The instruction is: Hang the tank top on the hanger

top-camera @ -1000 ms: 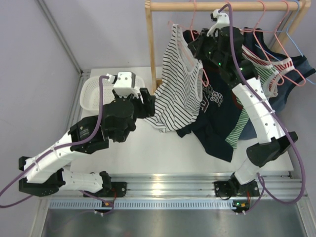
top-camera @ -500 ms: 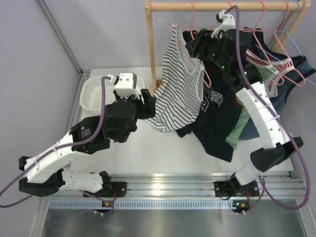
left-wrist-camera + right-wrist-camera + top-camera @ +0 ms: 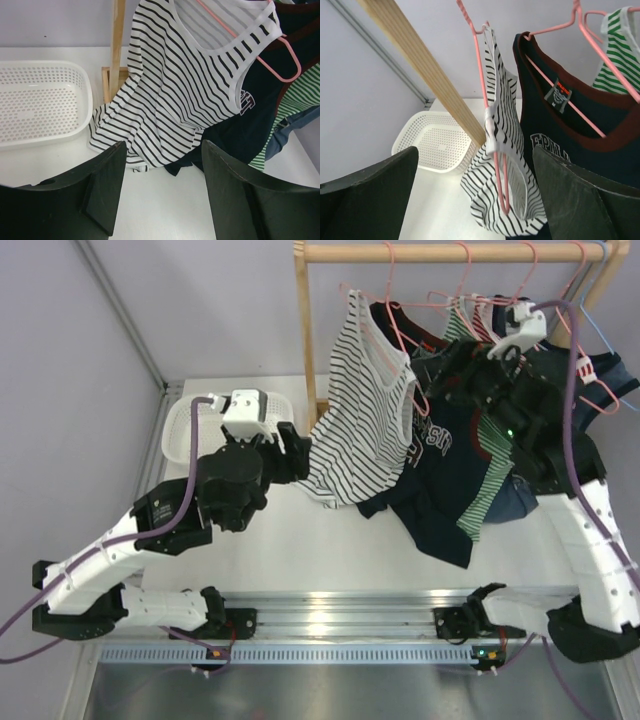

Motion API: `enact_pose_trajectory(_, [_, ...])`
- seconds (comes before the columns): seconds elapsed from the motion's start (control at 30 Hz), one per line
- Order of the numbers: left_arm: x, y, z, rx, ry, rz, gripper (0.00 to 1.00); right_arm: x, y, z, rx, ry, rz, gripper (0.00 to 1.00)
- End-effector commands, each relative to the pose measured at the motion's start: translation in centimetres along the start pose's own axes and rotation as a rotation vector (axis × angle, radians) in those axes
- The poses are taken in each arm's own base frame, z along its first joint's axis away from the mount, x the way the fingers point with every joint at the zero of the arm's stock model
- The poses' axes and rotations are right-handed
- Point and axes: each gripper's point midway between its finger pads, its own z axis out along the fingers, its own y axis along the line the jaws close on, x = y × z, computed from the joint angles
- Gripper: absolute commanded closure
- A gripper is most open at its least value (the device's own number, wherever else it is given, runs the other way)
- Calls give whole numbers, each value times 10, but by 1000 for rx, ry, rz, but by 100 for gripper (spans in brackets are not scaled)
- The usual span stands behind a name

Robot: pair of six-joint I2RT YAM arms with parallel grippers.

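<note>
The tank top (image 3: 355,430) hangs on the hanger (image 3: 479,70); we see left fingers (image 3: 102,187) and right fingers (image 3: 370,195) spread, clear of it.

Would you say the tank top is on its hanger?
On: the tank top hangs with the hanger threaded through its neckline.

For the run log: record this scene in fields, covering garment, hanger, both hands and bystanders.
tank top: hanging on the hanger
hanger: pink, hooked over the wooden rail
left hand: open, low near the hem, holding nothing
right hand: open, facing the tank top, holding nothing
basket: white, left of the tank top
</note>
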Motion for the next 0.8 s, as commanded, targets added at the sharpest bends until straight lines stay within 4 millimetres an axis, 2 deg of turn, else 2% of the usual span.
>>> enact_pose_trajectory(0.0, [6,2,-3,17,18,3,33,3,-7,-43,11,15,-21,2])
enact_pose_trajectory(0.03, [10,1,-3,18,29,13,33,9,-9,-58,16,36,-24,0])
enact_pose_trajectory(0.07, [12,0,-3,24,37,17,33,15,-12,-65,23,47,-24,0])
enact_pose_trajectory(0.1, [17,-1,-1,23,48,24,33,34,-17,-68,28,91,-20,0])
enact_pose_trajectory(0.13, [19,0,-1,24,54,25,33,35,-18,-83,20,75,-17,0])
enact_pose_trajectory(0.17, [23,-1,-1,26,62,27,33,45,-22,-89,28,94,-12,0])
enact_pose_trajectory(0.2, [25,0,-1,26,65,19,33,68,-31,-90,48,144,-5,0])
enact_pose_trajectory(0.27, [35,3,0,18,79,22,33,85,-38,-106,56,164,-2,0])
enact_pose_trajectory(0.3, [38,4,-1,19,83,7,33,112,-49,-107,78,219,-7,0])
enact_pose_trajectory(0.37, [49,6,0,14,106,15,33,127,-59,-118,102,228,-8,0])
enact_pose_trajectory(0.4, [54,7,0,14,118,12,33,146,-68,-119,128,260,-11,0])
enact_pose_trajectory(0.5, [62,9,0,9,134,10,33,162,-71,-123,120,289,2,0])
enact_pose_trajectory(0.6, [70,8,2,9,150,12,33,170,-72,-122,120,306,10,0])
enact_pose_trajectory(0.77, [80,7,3,14,173,16,33,165,-70,-117,111,294,-5,0])
